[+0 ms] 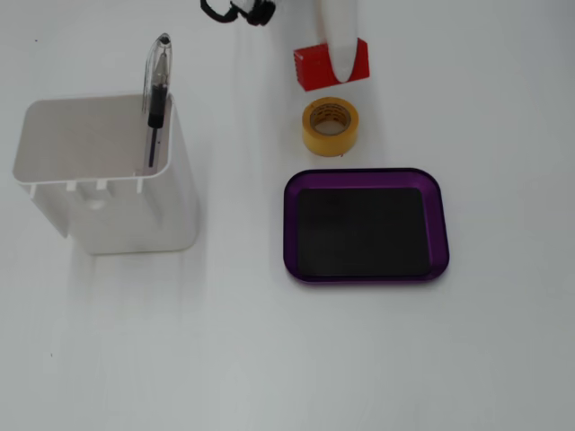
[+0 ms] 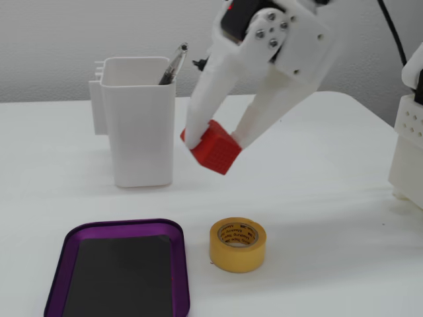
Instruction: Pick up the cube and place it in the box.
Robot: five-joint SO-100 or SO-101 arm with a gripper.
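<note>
Cube (image 2: 216,148) between white jaws: bright red, finely dotted. Tape roll (image 2: 238,244) below: yellow. Box (image 2: 66,243): purple rim, black floor.

tape roll (image 2: 238,244) right of box (image 2: 119,272)

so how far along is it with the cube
Pickup looks done: the end effector holds the red cube clear of the table, above the yellow tape roll. In hand: carrying it. Left: moving over the purple tray, whose black floor is empty, and releasing.
</note>
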